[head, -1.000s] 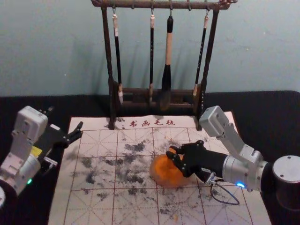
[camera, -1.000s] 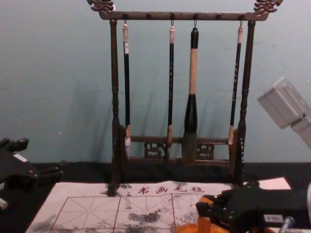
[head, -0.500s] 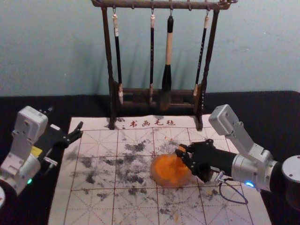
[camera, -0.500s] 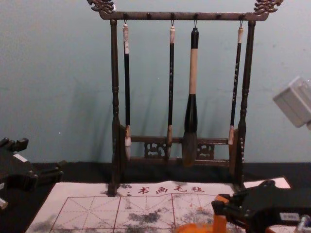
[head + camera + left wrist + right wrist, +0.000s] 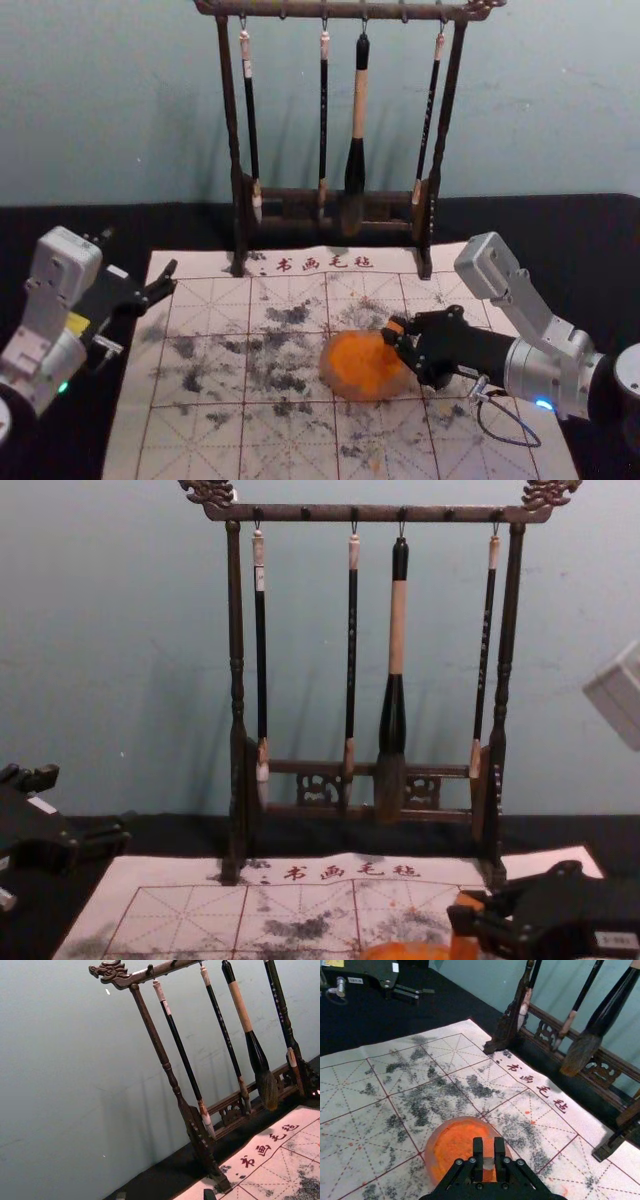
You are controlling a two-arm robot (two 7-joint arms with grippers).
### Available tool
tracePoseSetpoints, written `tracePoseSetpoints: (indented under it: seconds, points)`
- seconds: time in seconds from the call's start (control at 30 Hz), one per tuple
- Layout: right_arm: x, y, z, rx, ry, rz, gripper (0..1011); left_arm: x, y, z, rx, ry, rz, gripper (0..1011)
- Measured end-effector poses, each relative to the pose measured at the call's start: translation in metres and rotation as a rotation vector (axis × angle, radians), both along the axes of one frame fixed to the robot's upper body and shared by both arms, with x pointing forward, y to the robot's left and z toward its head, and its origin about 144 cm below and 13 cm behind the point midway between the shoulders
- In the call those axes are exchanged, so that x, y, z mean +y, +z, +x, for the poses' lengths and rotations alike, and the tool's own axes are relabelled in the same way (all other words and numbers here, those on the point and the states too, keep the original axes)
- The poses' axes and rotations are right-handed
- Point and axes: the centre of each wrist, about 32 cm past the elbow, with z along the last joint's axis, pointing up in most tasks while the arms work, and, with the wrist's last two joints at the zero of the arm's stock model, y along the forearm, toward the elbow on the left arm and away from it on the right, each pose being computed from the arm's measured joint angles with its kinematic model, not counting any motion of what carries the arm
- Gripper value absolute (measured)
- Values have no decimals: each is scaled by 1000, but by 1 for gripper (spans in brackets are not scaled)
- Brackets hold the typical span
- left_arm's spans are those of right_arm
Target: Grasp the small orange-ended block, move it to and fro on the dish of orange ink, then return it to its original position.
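Right gripper [image 5: 393, 332] is closed upon the small block [image 5: 397, 324], and in the right wrist view the orange face of this block can be seen between the two fingertips. In the head view, the gripper reaches in from the right side, and its tips are at the right edge of the dish [image 5: 331, 381] that has orange ink [image 5: 357, 362] in it. In the chest view, the block is upright, near the ink. I cannot tell whether its lower end touches the dish.

Left gripper [image 5: 141, 250] is parked at the left side, over the left border of the mat [image 5: 205, 350], with its fingers wide apart and nothing between them.

Under the dish lies this pale mat, which has red grid lines, dark stains and a row of characters [image 5: 325, 263] near its back edge. It is spread on a black bench [image 5: 60, 222]. At the back of the mat stands a dark wooden rack [image 5: 237, 225], from which four brushes [image 5: 356, 120] hang with their tips down.
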Motion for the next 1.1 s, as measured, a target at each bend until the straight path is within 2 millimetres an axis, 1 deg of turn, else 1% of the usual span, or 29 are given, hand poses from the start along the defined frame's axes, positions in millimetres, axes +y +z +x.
tracePoseSetpoints:
  seconds: [0.43,1.1]
  points:
    - [6,0,-6,13,34,11,79,0,0,0,0,0,0,1001]
    - [18,4,-8,11,88,32,79,0,0,0,0,0,0,1001]
